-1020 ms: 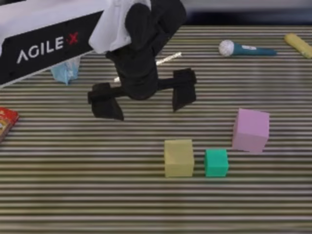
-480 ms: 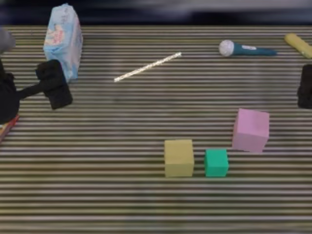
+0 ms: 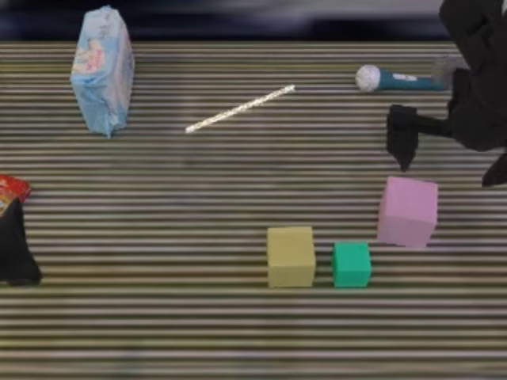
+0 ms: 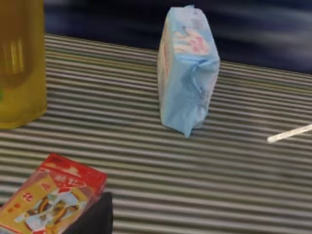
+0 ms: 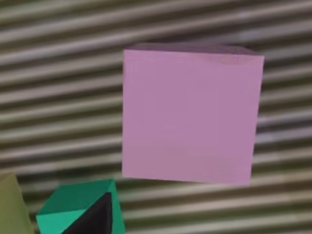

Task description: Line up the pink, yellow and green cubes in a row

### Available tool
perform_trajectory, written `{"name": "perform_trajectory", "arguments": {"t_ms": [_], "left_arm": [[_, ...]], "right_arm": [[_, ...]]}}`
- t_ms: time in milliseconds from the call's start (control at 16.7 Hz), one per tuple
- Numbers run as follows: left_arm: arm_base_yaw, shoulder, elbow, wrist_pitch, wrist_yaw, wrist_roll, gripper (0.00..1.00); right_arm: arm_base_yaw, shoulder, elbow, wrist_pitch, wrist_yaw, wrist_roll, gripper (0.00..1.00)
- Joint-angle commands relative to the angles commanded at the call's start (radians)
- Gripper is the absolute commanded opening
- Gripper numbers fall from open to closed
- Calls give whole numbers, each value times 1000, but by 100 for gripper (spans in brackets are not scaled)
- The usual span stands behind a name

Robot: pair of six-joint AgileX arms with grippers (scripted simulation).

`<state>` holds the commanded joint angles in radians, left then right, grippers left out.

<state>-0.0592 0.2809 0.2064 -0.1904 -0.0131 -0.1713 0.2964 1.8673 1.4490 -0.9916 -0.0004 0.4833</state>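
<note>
My right gripper hangs with fingers apart just beyond the pink cube, which sits right of the green cube and yellow cube. I judge it rigid, light and matte; grip opposite flat sides. My left gripper's state I cannot tell.

The right gripper is matte black all over. A bulky, rounded wrist block sits behind the claw, and a thin black bar runs out from it to a flat, tapering finger. The opposite finger shows only as a dark wedge, set wide apart. The left gripper shows as a plain black, unmarked lump.
</note>
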Motion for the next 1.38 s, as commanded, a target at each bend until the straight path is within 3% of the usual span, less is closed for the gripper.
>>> {"name": "perform_trajectory", "arguments": {"t_ms": [360, 780, 1380], "left_arm": [[76, -269, -196, 181, 12, 164, 100], [79, -281, -206, 190, 13, 171, 100], [79, -281, -206, 190, 13, 171, 100]], "right_arm": [[39, 245, 211, -123, 3, 65, 100], [36, 256, 219, -124, 2, 67, 100], [42, 379, 45, 173, 4, 71, 100]]}}
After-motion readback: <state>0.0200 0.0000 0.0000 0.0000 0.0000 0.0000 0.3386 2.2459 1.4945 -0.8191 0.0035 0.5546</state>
